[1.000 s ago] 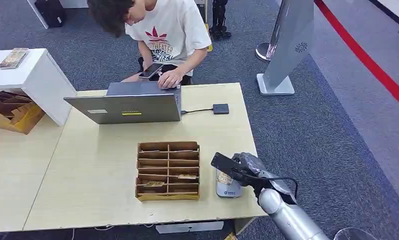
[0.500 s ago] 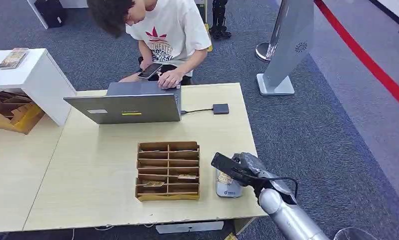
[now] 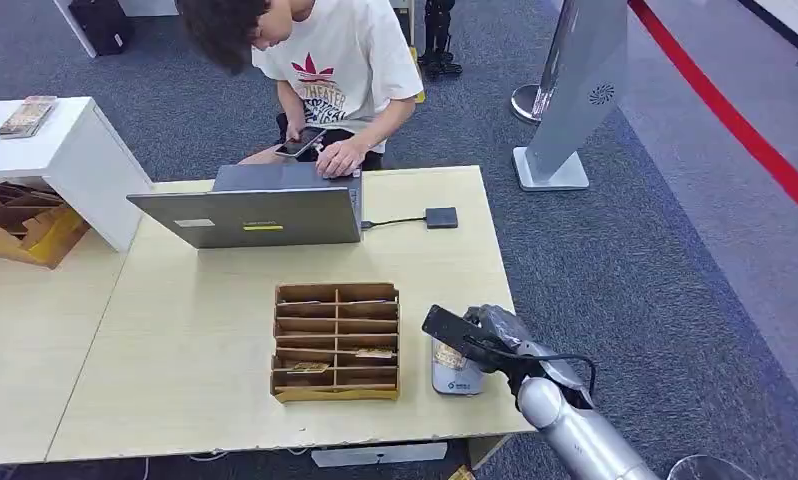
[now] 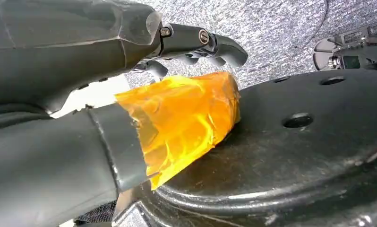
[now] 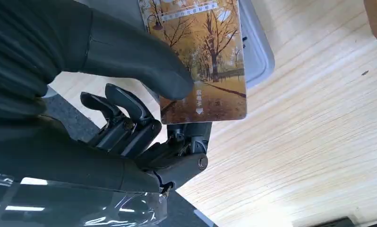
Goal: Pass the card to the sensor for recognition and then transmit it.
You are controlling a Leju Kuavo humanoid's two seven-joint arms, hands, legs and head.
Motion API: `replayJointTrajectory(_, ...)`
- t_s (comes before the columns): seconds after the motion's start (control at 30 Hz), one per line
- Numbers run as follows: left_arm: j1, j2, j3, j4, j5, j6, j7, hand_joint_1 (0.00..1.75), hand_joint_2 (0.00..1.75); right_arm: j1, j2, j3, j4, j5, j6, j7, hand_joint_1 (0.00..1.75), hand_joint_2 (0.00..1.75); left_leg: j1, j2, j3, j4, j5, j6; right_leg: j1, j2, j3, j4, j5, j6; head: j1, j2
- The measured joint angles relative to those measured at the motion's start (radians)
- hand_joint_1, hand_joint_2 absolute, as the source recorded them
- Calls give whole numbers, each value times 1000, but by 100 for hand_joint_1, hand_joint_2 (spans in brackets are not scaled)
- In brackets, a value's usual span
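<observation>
At the near right corner of the bench [image 3: 185, 340], the robot's right hand [image 3: 490, 335] holds a card [image 5: 201, 61] flat over the grey sensor pad [image 3: 455, 375], thumb [image 5: 144, 61] pressed on the printed face and darker fingers [image 5: 125, 118] curled beneath. The card, showing an autumn avenue of trees, looks thin, stiff and light, with a glossy face that could well slide under a loose pinch; the grip sits at one short end, which leaves most of the face free for reading. Its long axis runs out from the hand across the pad, and the small arrow printed near one short end points back toward the fingers. Just left of the pad stands a wooden tray [image 3: 336, 342] of narrow slots. At the far side a person [image 3: 325, 60] sits behind an open laptop [image 3: 260, 205]. The left hand [image 4: 73, 94] hangs apart from the bench beside the robot's body, fingers open and holding nothing.
</observation>
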Motion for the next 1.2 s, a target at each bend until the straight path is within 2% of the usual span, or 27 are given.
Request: replayJointTrajectory(1.2,0,5,0,-1,-9,1,-4,0,0,5,0,-14,0,-8,-3,-6,175,175,0,0,0,0,0,0,0,0,-1,0,0,0,0,0)
